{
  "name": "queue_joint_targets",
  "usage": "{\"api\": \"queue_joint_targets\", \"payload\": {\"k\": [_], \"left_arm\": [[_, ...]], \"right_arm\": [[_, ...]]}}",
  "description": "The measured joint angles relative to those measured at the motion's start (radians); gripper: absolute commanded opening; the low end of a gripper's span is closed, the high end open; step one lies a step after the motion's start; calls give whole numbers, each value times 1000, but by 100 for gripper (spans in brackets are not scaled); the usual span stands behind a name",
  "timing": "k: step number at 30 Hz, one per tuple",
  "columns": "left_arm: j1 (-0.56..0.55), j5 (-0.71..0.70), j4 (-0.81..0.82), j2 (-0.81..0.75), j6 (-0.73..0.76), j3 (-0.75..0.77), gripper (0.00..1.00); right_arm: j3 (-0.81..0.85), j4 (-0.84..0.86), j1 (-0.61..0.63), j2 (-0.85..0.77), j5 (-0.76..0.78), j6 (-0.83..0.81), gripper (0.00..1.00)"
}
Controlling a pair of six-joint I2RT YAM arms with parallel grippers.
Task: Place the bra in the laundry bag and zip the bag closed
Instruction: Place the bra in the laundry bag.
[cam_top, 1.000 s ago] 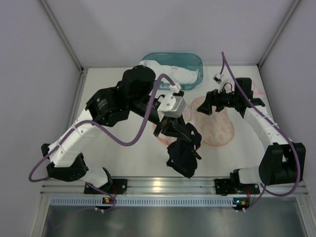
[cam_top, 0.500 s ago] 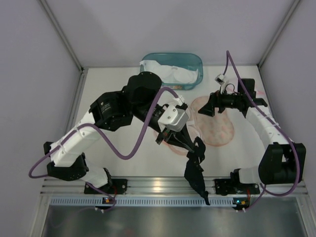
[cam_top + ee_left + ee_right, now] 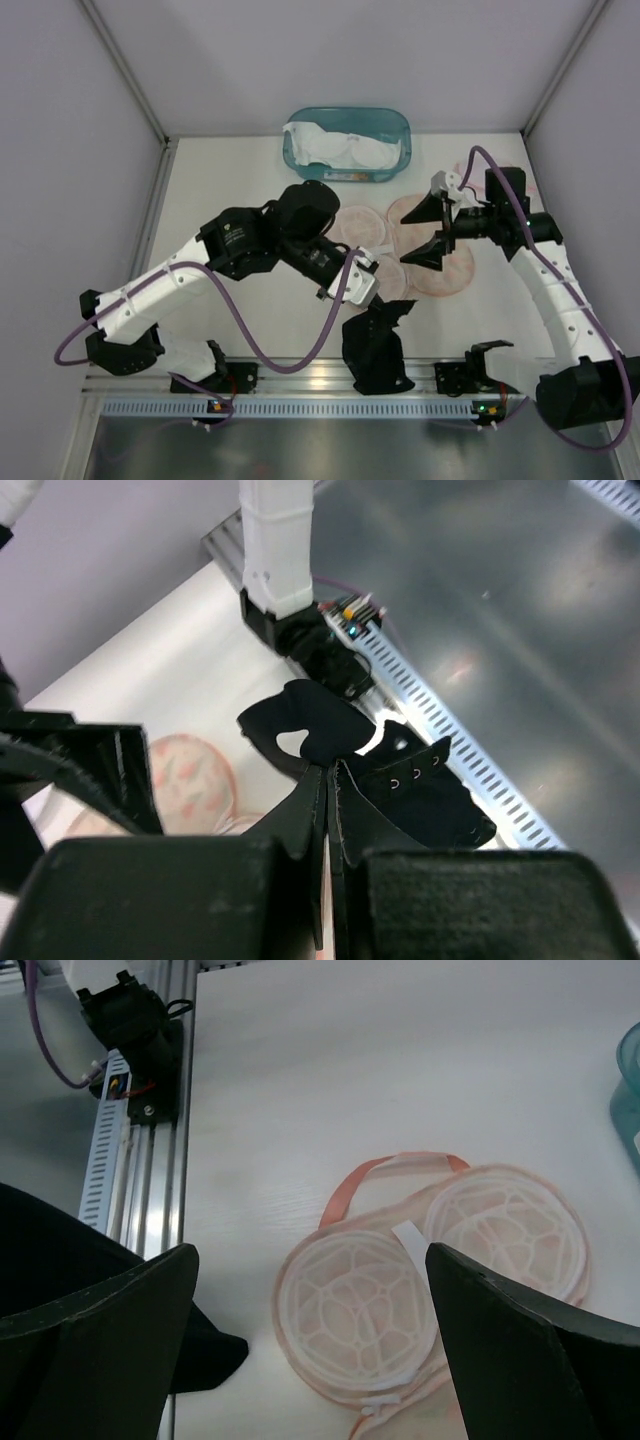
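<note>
Your black bra hangs right under the left gripper; its lower end hangs in the air in front of the metal rail on the near side of that gripper. In the left wrist view the fingers are pressed together with a fold of the bra pinched between them; the rest of the fabric, with its row of small hooks, spreads out just past the tips.

The laundry bag lies opened out on the table as two round pink mesh domes side by side. It sits beyond and to the right of the left gripper; the bra is near it, and you cannot tell whether they touch.

The right gripper hovers over the bag with its jaws spread wide and nothing between them. In the right wrist view the bag sits in the gap ahead of the fingers; a corner of the bra shows just beside one dome.

A teal basket holding white garments sits well beyond both grippers.
</note>
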Motion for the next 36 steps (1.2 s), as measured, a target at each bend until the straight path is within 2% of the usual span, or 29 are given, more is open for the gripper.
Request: {"api": "queue_joint_targets", "payload": {"k": [5, 9, 12, 15, 21, 23, 29, 36], "left_arm": [[12, -116, -2, -21, 123, -52, 0], [60, -185, 30, -17, 169, -71, 0], [107, -225, 72, -5, 206, -87, 0], [151, -237, 97, 13, 243, -92, 0], [240, -211, 123, 32, 308, -98, 0], [256, -208, 129, 32, 326, -105, 0], [269, -209, 174, 61, 329, -113, 0], [337, -248, 259, 154, 286, -99, 0]], "right_arm": [[-13, -46, 18, -2, 27, -86, 97], [-83, 71, 18, 0, 114, 8, 95], [-101, 142, 14, 57, 204, 121, 88], [-82, 206, 1, 194, 274, 245, 82], [-105, 360, -24, 359, 375, 488, 61], [-104, 401, -22, 396, 396, 537, 56], [-104, 447, -2, 536, 500, 581, 45], [-104, 444, 20, 639, 591, 572, 35]]}}
